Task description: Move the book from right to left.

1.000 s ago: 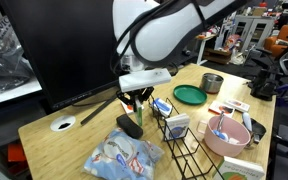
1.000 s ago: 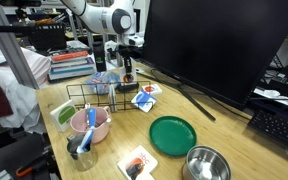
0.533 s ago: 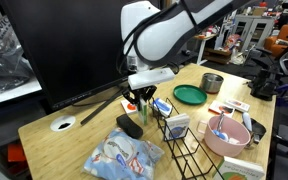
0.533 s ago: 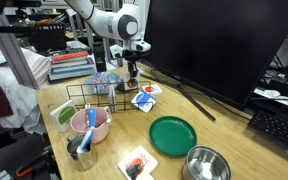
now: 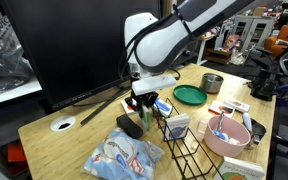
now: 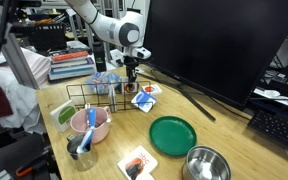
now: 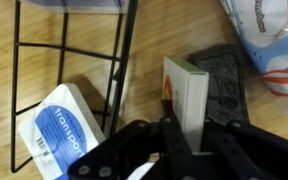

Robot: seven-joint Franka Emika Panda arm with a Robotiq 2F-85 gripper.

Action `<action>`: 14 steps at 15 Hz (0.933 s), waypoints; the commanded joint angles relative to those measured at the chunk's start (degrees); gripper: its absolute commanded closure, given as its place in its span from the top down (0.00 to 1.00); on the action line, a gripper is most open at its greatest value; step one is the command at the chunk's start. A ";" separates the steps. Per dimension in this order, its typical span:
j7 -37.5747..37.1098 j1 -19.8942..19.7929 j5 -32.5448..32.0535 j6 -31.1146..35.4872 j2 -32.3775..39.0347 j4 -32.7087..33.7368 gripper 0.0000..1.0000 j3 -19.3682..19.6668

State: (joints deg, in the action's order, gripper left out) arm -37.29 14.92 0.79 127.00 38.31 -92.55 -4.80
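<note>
The book is small, with white page edges and a white cover with a round orange-red picture on it. It stands upright between the fingers of my gripper, which is shut on it. In both exterior views the gripper holds the book a little above the wooden table, between the monitor stand and the black wire rack. A flat black object lies on the table right beside the book.
A large monitor stands behind. Also on the table are a green plate, a metal bowl, a pink bowl, a blue-white bag and a blue-white book in the rack.
The arm has lowered the book towards the table, with only a small sideways shift. The grip has stayed shut.
</note>
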 commanded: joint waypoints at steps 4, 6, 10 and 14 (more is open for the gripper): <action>3.09 0.10 2.12 0.00 0.16 -0.29 0.04 0.24; 3.58 0.12 2.06 0.33 -0.13 -0.60 0.04 0.25; 4.90 0.16 1.95 0.50 -0.84 -1.32 0.42 0.27; 5.45 0.10 2.15 0.71 -1.89 -1.73 0.69 0.26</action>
State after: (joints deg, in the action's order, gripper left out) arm -33.91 15.03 1.34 127.01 38.29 -92.50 -4.81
